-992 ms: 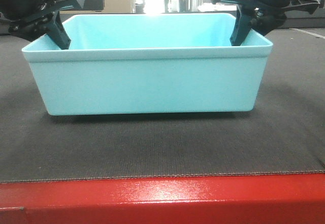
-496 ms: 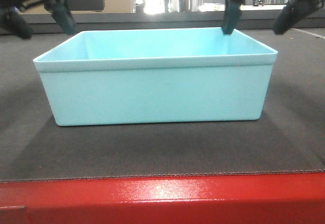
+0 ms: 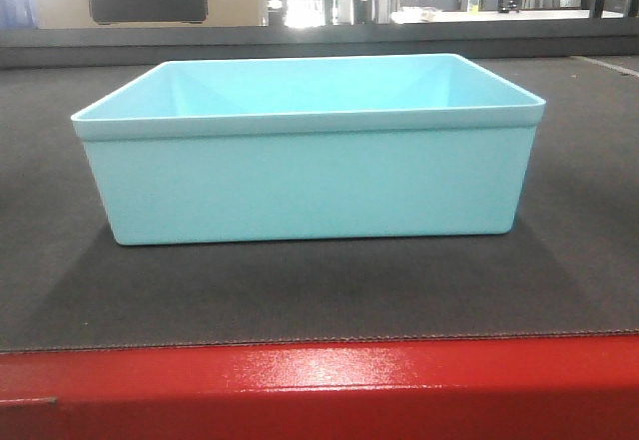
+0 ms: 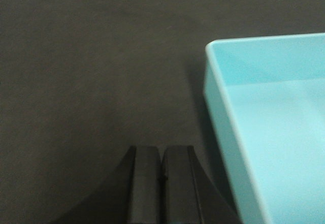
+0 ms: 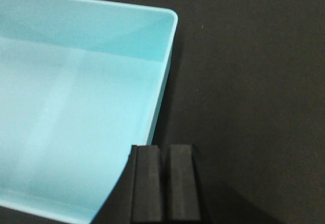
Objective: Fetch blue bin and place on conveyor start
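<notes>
Plainly unlabelled blue bin [image 3: 310, 176] on conveyor start [image 3: 319, 300], both grippers' fingers [image 4: 161, 188] [image 5: 162, 188] together, empty.

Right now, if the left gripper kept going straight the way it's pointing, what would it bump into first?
Probably the dark belt of the conveyor start. The left gripper, fingers pressed together, points at bare belt, with the blue bin off to one side. Depth is hard to judge.

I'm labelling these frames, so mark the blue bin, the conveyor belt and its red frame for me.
blue bin [image 3: 310, 181]: front-facing view, on its near long wall.
conveyor belt [image 3: 300, 295]: front-facing view, on bare belt in front of the bin.
red frame [image 3: 319, 390]: front-facing view, on the glossy near edge.
</notes>
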